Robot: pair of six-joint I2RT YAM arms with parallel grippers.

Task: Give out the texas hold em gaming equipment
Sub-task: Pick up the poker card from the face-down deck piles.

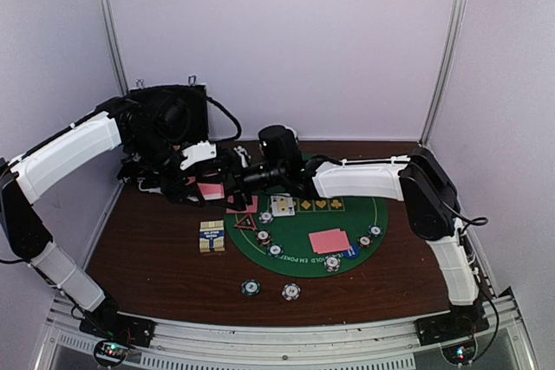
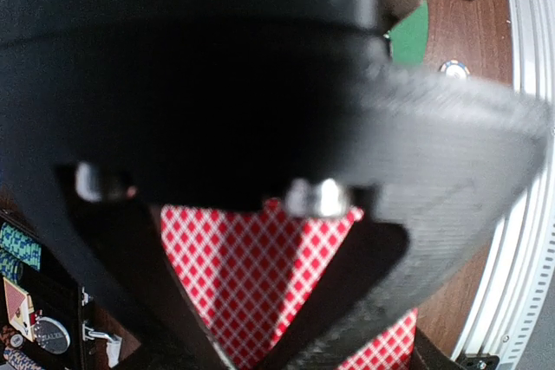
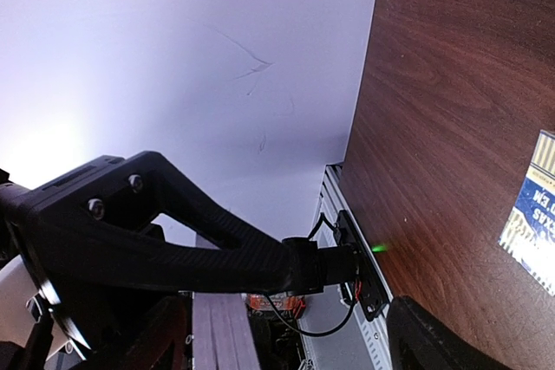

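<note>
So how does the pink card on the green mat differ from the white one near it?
The pink card lies back up, showing only its pink pattern; the white card lies face up, showing a picture. The pink card sits toward the mat's near right, the white card toward its far middle. The pink card looks wider in the top view than the white card. Both lie flat on the green mat.

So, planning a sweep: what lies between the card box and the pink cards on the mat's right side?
A poker chip and a second chip on the green mat; the top view shows them.
</note>
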